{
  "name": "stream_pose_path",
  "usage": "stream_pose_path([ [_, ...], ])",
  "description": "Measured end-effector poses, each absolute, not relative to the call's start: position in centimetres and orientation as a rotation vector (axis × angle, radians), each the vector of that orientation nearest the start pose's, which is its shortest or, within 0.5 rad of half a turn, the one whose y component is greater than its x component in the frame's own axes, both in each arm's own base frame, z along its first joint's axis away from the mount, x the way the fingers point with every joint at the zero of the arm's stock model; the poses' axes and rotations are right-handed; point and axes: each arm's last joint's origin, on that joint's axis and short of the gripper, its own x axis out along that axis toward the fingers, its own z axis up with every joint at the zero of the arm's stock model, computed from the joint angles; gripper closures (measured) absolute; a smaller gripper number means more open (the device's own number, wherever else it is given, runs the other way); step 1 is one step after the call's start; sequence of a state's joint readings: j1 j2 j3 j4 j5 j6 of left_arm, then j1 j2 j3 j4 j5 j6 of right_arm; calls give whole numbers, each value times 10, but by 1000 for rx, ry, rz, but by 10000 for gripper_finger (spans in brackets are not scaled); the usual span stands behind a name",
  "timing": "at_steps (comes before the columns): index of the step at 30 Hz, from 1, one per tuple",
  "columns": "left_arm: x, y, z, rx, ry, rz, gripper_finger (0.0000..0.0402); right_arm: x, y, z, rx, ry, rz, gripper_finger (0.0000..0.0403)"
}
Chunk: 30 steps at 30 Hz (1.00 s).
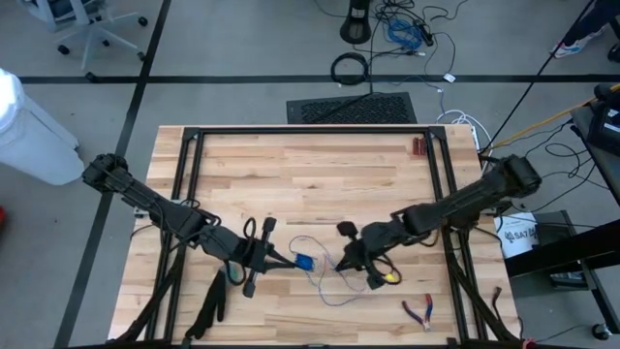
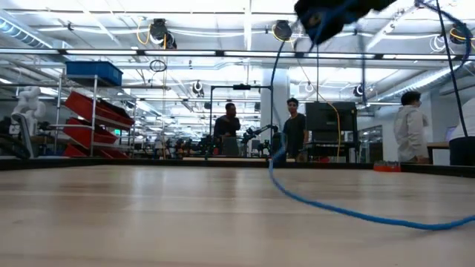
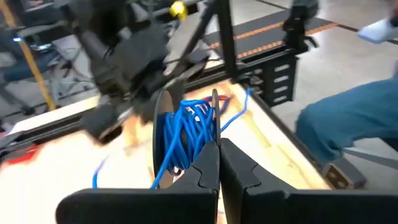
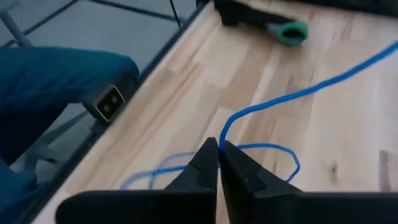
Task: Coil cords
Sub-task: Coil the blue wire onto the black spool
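The cord (image 1: 325, 271) is thin and blue, with a small blue bundle at one end. In the high view it lies on the wooden desk toward the near edge, about midway between the two side edges, trailing in loose, uneven loops rather than a tidy coil. The bundle (image 3: 186, 127) is several turns of blue cord wound close together, held up off the desk surface. From it a single strand (image 4: 292, 96) runs out across the wood, bends into a small open loop and passes up between closed dark fingers. In the low view the cord (image 2: 349, 211) hangs down from above and sweeps along the desk in a long shallow curve.
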State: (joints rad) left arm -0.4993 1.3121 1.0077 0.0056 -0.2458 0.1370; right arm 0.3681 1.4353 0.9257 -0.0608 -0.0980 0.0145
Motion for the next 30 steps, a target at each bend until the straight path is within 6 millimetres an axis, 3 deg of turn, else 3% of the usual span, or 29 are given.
stream_pose_path([
  [7,266,-134,322,267,178,-242,402,275,121,261,-55,524,451,403],
  [17,264,-143,352,355,-189,-460,402,286,121,238,-79,615,401,403],
  [24,266,-140,351,368,-156,-366,402,278,124,236,-67,689,453,403],
  [30,269,-132,347,331,-68,-163,402,262,135,260,-64,854,456,403],
])
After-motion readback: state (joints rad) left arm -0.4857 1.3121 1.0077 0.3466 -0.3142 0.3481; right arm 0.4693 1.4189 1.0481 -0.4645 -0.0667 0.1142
